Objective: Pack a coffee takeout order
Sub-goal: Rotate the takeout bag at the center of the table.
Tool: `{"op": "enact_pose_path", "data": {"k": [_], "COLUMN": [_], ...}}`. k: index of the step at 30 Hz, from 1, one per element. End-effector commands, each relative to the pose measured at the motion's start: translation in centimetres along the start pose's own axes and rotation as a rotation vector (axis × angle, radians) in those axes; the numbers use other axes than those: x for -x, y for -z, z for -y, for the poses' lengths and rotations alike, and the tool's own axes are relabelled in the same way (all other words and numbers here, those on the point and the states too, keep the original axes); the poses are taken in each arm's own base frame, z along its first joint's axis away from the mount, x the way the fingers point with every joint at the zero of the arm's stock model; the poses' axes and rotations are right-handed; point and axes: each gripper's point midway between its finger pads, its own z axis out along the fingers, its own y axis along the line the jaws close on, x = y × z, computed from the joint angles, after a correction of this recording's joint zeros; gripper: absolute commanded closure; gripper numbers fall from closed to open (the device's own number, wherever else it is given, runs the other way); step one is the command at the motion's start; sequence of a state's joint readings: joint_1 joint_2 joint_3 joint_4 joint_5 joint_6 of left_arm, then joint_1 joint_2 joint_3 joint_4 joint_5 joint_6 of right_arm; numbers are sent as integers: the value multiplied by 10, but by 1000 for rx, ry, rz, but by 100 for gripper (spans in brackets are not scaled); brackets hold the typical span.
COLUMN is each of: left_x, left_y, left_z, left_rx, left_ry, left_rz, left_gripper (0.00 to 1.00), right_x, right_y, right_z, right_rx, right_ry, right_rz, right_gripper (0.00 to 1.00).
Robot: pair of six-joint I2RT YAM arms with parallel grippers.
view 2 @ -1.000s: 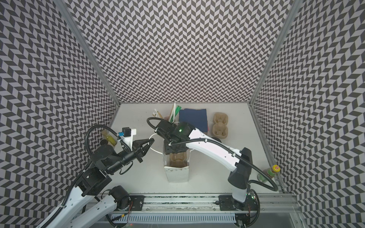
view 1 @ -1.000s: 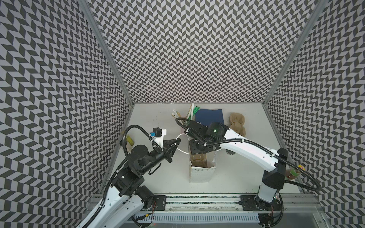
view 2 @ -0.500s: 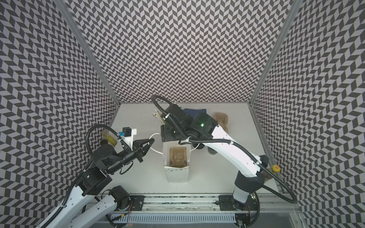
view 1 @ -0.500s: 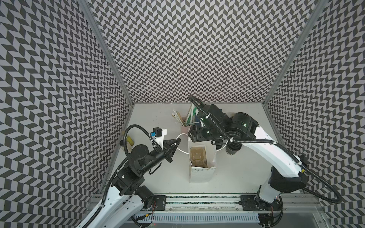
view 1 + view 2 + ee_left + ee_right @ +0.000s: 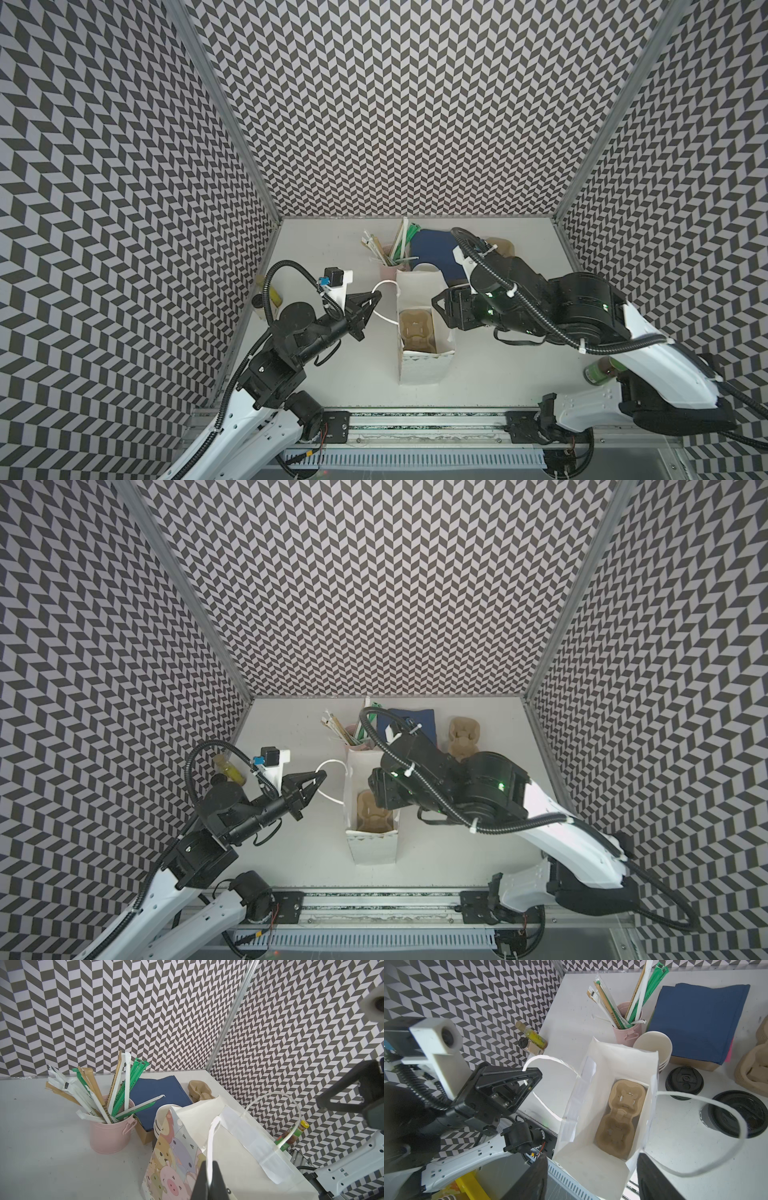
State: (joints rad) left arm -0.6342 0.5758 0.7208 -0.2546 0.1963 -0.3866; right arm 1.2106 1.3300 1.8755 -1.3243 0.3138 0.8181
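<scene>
One pulp carrier (image 5: 620, 1118) in white bag (image 5: 577, 1105); L tool (image 5: 375, 296) pinches bag handle (image 5: 210, 1142), R tool (image 5: 591, 1155) spread wide, empty.

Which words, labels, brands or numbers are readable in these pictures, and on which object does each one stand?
No text can be read with certainty.
Straw wrappers: printed lettering, too small to read.
Yellow bottle: label blurred.
Bottle with a yellow cap: label blurred.
Paper bag: cartoon animals only, no words.
</scene>
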Motion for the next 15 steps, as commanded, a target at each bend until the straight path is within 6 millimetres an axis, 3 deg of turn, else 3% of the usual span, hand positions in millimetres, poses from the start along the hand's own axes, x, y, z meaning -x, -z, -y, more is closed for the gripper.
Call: {"op": "enact_pose_path", "data": {"k": [1, 3, 9, 15], "left_x": [2, 3, 5, 6], "left_y": [0, 1, 2, 4], "left_z": [-1, -1, -1, -2], "left_rx": [6, 8, 7, 14], "left_ry": [-4, -5, -8, -11], "left_rz": [11, 16, 23, 32], "left_gripper": [100, 100, 100, 99], "right_x": [-15, -33, -58, -57], "right_y": [2, -6, -30, -41], "right_z": [12, 15, 20, 36], "right_rx": [-1, 9, -12, -107], "right_ry": [-92, -107, -101, -74], "right_rz": [-5, -34, -65, -28], "right_gripper": [33, 33, 33, 45]}}
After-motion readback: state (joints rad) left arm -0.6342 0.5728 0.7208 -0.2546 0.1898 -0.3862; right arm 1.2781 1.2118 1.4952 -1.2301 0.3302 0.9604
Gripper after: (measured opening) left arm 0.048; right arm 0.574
